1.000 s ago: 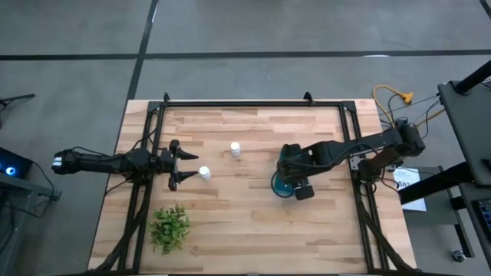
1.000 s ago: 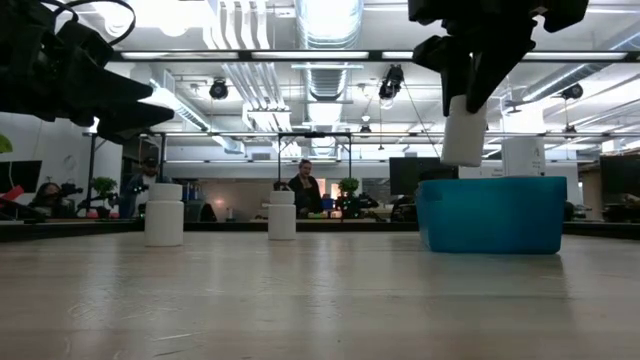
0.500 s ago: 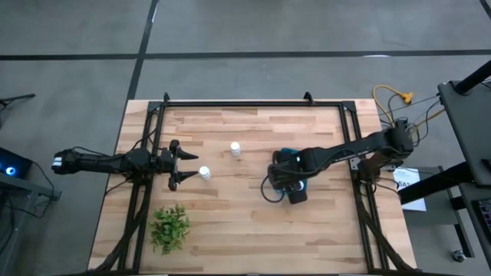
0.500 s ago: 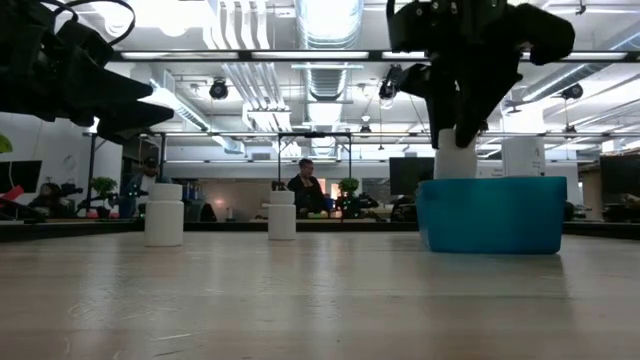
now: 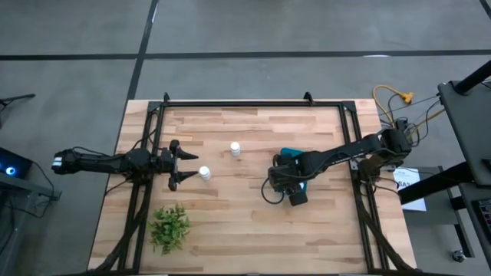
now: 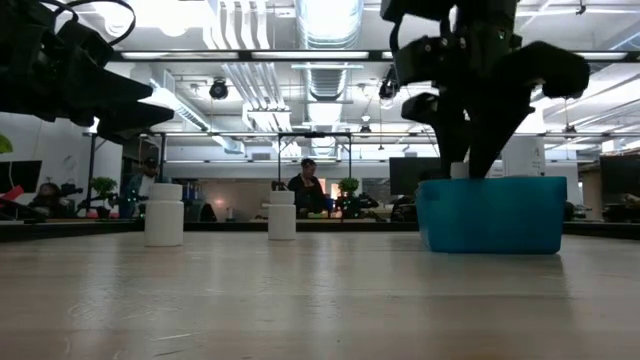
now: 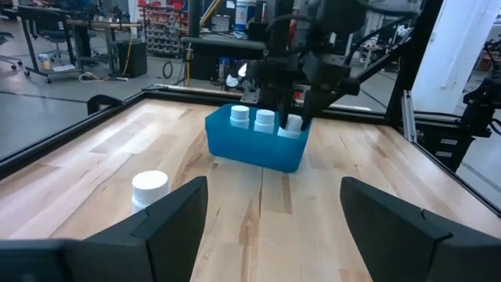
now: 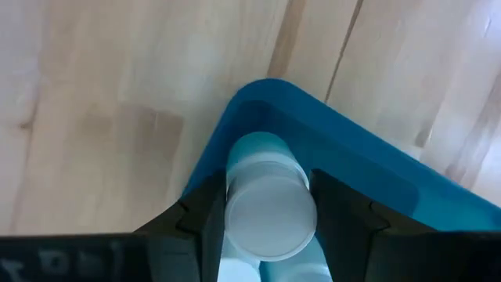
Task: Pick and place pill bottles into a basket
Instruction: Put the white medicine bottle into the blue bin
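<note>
A green leafy plant point(image 5: 169, 228) lies near the front left corner of the wooden tabletop point(image 5: 245, 230). A black metal frame point(image 5: 253, 103) borders the tabletop. Beyond it, a person point(image 6: 304, 189) shows in the room, under ceiling ducts point(image 6: 325, 40).

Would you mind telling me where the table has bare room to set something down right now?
The widest bare wood lies between the plant and the basket, along the near edge, plus the far strip beyond the bottles. It is crowded at the basket, where the right gripper holds a bottle, and around the left gripper.
</note>
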You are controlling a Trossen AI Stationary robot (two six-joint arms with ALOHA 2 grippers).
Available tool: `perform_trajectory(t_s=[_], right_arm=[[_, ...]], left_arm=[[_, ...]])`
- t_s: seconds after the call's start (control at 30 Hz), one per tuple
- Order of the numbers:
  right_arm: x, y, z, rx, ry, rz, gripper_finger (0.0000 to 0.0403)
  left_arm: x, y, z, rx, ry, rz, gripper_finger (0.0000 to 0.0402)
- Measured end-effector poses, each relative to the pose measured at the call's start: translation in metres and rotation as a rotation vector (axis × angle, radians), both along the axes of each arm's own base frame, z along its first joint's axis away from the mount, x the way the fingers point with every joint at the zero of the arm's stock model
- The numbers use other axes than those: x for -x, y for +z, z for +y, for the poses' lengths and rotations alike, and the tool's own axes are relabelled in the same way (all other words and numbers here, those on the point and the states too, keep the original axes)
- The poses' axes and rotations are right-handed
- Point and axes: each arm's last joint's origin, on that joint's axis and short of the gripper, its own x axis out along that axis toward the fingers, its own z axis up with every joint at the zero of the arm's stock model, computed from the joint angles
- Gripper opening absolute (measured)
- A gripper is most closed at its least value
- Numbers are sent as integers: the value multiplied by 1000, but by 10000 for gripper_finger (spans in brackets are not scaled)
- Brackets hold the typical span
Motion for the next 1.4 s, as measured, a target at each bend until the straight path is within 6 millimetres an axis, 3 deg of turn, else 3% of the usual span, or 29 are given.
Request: perform_trajectory(t_s=[0.33,0.6,0.97,1.17,1.4], right_arm=[[3,-16,-15,-39,-31,-7,148],[1,-19,-18,-36,-35,-7,196],[-3,1,-17,-42,-33,-56,204],[-1,23,-18,-25,-39,-95,205],[2,47,-20,-5,-81,-272,205]], left_arm=[[0,0,0,0,0,-1,274],[0,0,0,0,0,0,274],[0,0,0,0,0,1,274],[0,0,0,0,-1,-1,274],[0,0,0,0,-1,0,274]])
